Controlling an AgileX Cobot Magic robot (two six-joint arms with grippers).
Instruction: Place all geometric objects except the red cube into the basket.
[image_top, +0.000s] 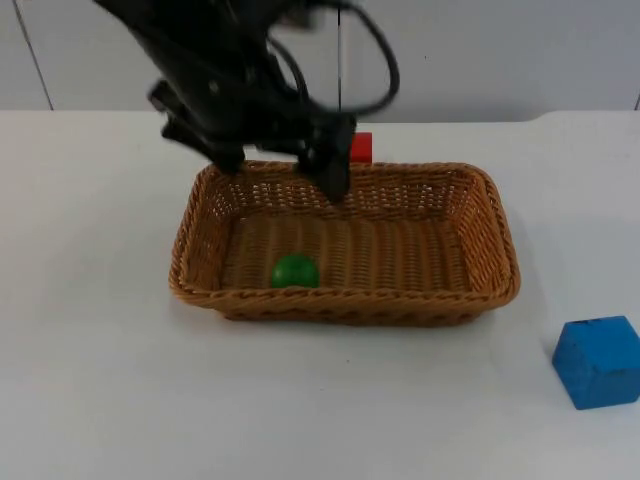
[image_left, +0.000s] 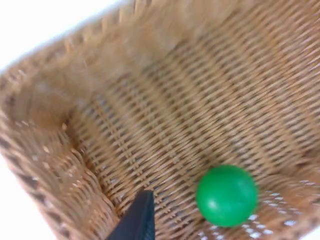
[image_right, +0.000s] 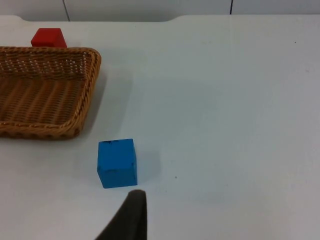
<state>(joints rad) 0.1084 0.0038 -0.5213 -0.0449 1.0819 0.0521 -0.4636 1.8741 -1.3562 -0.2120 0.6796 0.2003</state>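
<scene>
Wicker basket (image_top: 497, 240) holds a green ball (image_top: 295, 271); left claw (image_top: 285, 170), fingers apart, hovers above. Blue cube (image_top: 598, 361) sits on the bench near right.

White table (image_top: 100, 400) carries basket (image_top: 495, 235), blue cube (image_top: 598, 361), red cube (image_top: 361, 147).

One woven basket (image_top: 490, 215) sits at the centre of the top view on the tabletop (image_top: 100, 380). One green ball (image_top: 295, 271) lies inside it. There are two cubes: one blue cube (image_top: 598, 361) at lower right, and one red cube (image_top: 361, 147) behind the basket's far rim.
</scene>
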